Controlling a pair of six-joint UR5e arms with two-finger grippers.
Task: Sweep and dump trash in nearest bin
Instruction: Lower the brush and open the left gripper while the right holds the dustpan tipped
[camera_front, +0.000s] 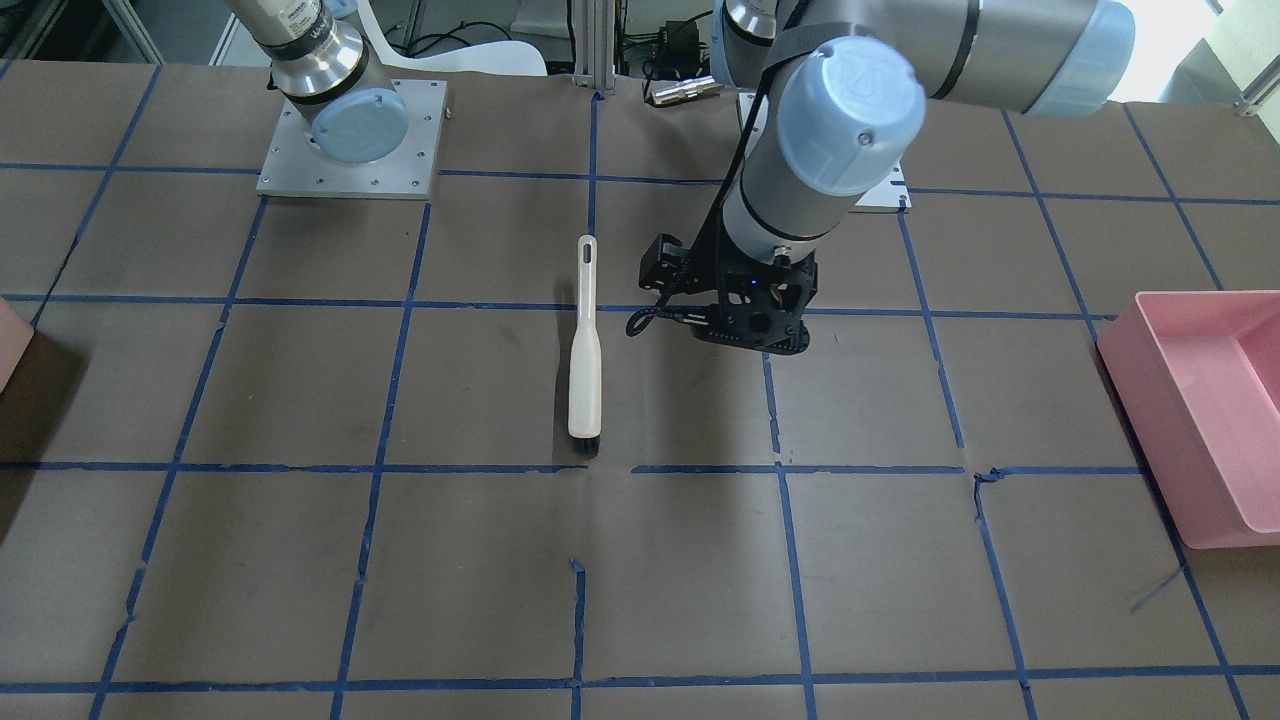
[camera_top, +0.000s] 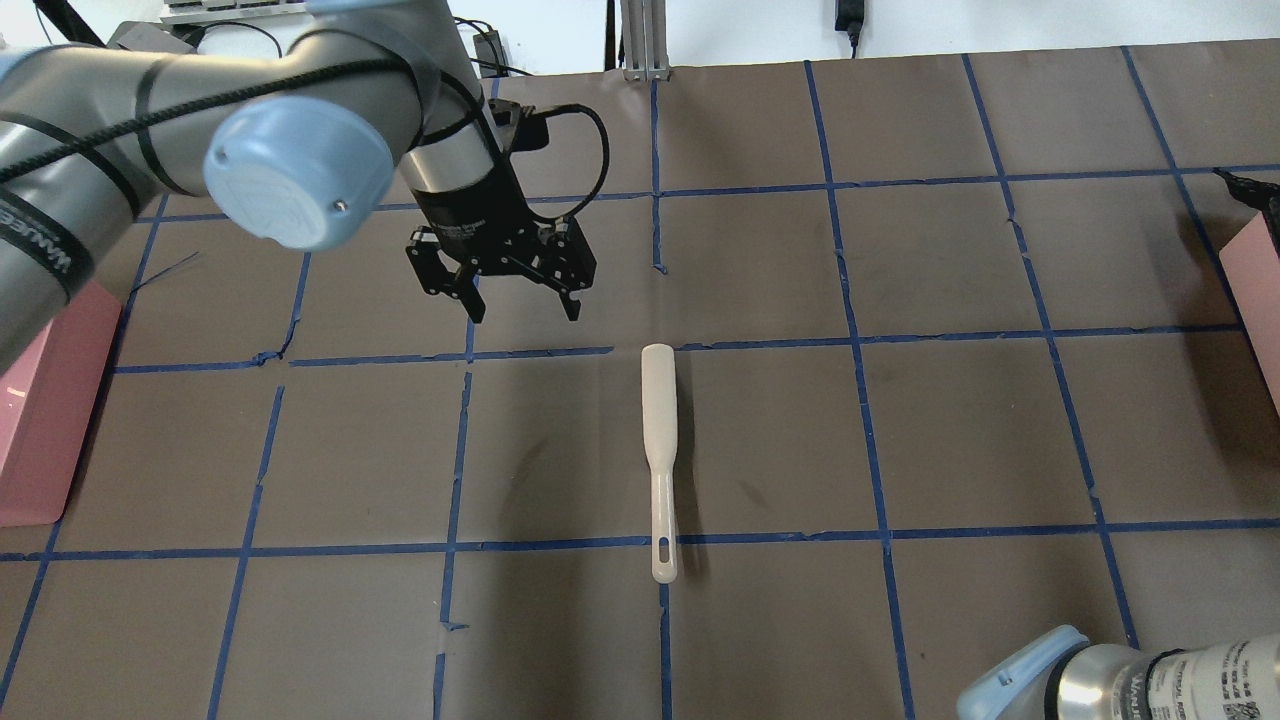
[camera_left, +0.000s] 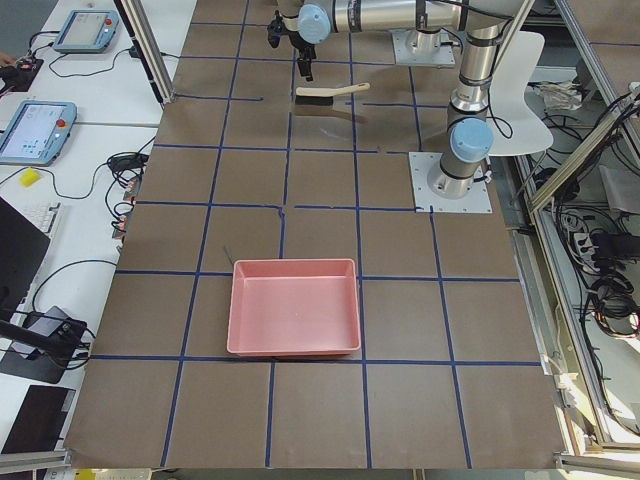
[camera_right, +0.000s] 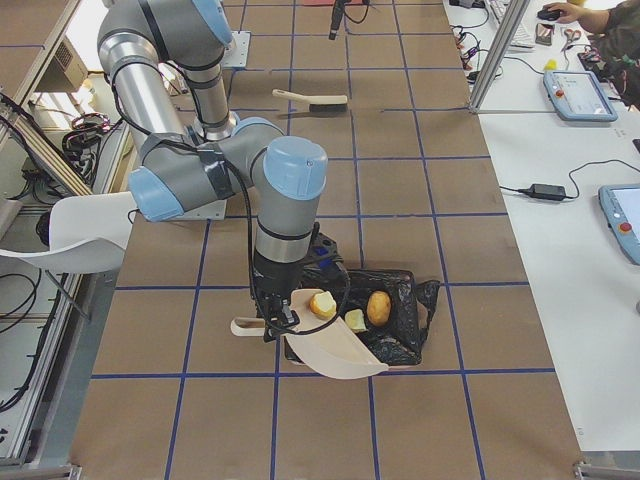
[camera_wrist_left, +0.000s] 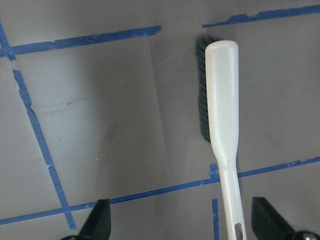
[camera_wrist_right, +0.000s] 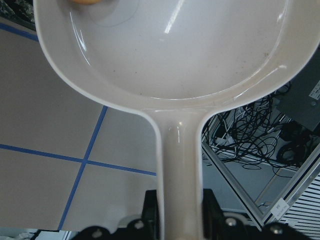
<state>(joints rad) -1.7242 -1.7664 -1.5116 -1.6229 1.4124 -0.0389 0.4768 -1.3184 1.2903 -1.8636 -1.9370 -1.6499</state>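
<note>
Right claw (camera_wrist_right: 179, 200) is clamped tight on the handle of the dustpan (camera_right: 335, 355), with the pan tilted over a crumpled black liner (camera_right: 405, 325). The liner seems to sit in the pale salmon bin (camera_top: 1262, 290), of which only a slanted edge shows, at 3 o'clock in the overhead view. The trash (camera_right: 356, 320) is all here: a potato-shaped lump (camera_right: 379, 307) and one torn chunk lie on the liner, and an orange chunk (camera_right: 322, 304) appears to sit in the pan near its rim. The wrist view shows only an orange sliver at the pan's far edge. Left claw (camera_top: 525, 312) is spread wide and empty, hovering above the tabletop (camera_top: 900, 440). The brush (camera_top: 660, 460) lies flat at about 4 o'clock from it, head toward 12 and handle toward 6. A rose-pink tub (camera_top: 50, 420) stands at 9 o'clock and is not the target. The step in hand looks like the dump, nearly finished. To do it well, roll the wrist slowly so the lip dips further, and keep the lip inside the liner's edge so the last chunk slides rather than bounces out. Keep the grip firm on the handle — the pan is long and could twist. Check that the pan is bare before levelling it. The left arm is well apart and out of the way.
</note>
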